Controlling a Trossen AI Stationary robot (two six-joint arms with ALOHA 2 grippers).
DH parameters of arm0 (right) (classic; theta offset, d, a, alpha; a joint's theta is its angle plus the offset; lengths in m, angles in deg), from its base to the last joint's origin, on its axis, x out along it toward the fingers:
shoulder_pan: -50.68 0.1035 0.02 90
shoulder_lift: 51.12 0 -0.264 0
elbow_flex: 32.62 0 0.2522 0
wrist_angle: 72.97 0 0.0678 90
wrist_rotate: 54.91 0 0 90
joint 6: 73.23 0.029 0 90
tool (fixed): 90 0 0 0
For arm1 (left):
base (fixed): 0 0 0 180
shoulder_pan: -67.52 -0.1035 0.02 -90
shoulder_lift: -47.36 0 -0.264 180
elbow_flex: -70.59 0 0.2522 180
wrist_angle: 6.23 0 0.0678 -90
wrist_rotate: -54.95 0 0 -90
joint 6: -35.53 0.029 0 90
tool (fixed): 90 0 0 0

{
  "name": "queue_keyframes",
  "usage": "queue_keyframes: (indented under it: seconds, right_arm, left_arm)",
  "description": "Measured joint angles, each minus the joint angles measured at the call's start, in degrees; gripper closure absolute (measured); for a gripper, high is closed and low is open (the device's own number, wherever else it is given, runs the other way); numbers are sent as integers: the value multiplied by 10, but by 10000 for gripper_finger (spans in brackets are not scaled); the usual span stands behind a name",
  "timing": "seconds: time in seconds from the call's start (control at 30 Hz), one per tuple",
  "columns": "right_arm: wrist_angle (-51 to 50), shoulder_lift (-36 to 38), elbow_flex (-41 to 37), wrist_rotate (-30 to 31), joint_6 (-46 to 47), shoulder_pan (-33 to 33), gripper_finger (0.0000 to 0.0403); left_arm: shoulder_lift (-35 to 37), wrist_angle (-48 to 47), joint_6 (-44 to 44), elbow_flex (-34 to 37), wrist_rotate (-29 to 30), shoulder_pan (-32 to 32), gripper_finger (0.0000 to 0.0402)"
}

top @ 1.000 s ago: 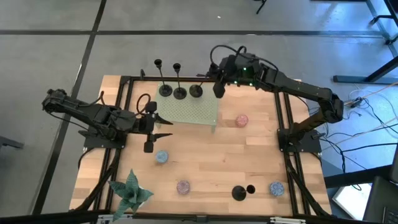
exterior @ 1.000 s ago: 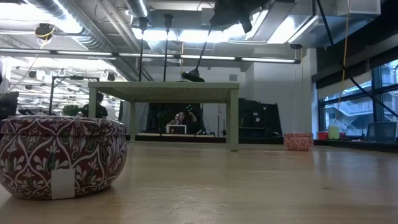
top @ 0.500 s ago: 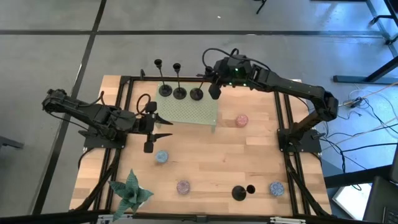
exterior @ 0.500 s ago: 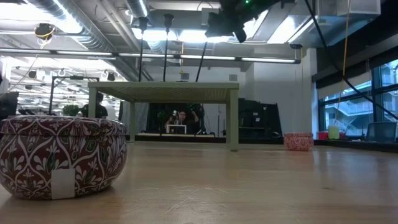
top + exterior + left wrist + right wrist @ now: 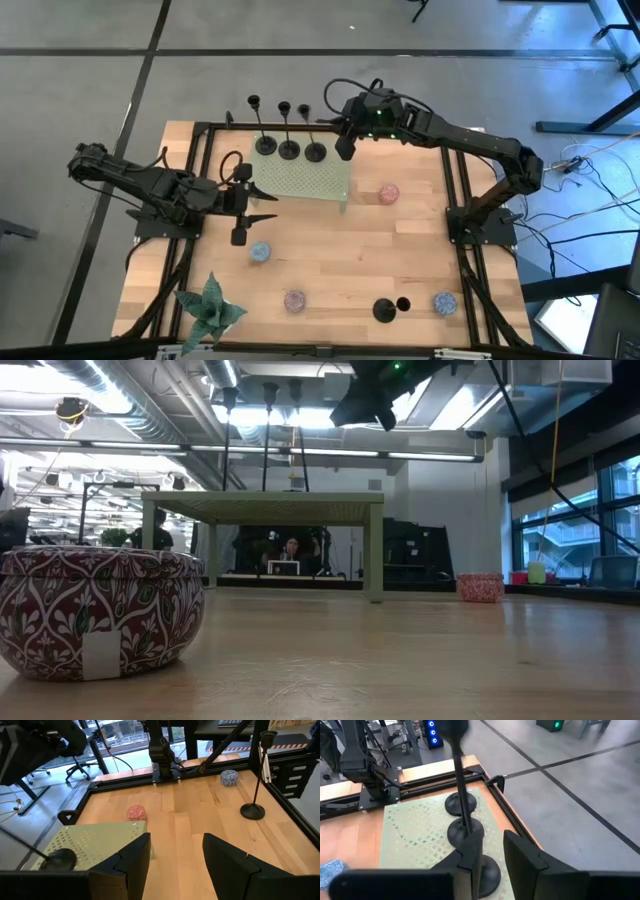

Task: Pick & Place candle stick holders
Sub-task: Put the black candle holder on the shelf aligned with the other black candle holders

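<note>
Three black candle stick holders stand upright by their round bases [image 5: 265, 147] [image 5: 289, 150] [image 5: 315, 152] in a row on the far edge of a small green perforated stand [image 5: 312, 180]. My right gripper [image 5: 346, 146] is open just right of the third one. In the right wrist view the third holder's stem [image 5: 461, 790] rises in front of the open fingers [image 5: 491, 844]. A fourth holder [image 5: 384, 310] stands on the table near its front edge. My left gripper [image 5: 250, 205] is open and empty at the stand's left side.
Small patterned tins lie about the table: pink [image 5: 388, 193], blue [image 5: 260, 253], pink [image 5: 294, 299], blue [image 5: 445, 302]. A green star-shaped plant [image 5: 210, 305] sits at the near left corner. A black frame [image 5: 455, 180] edges the table.
My right gripper has carried the third holder, tilted and lifted, toward the table's left and down onto the green stand beside the other two. The holder has come upright and now stands on its base, apart from the gripper.
</note>
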Motion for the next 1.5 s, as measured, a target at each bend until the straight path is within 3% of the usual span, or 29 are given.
queue_keyframes:
  seconds: [0.3, 0.77, 0.93, 1.1, 1.5]
  right_arm:
    - [6, 0, 0, 0, 1, 0, 283]
    - [8, 0, 0, 0, 1, 0, 279]
    - [4, 8, 0, -62, -14, 0, 279]
    - [-20, 27, 0, -98, -88, 15, 276]
    - [-123, 91, 0, -101, -98, 98, 207]
  left_arm:
    - [0, 0, 0, 0, 0, 0, 224]
    - [0, 0, 0, 0, 0, 0, 224]
    - [0, 0, -4, 0, 0, 0, 224]
    - [0, 0, -5, 0, 0, 0, 224]
    - [0, 0, -5, 0, 0, 0, 224]
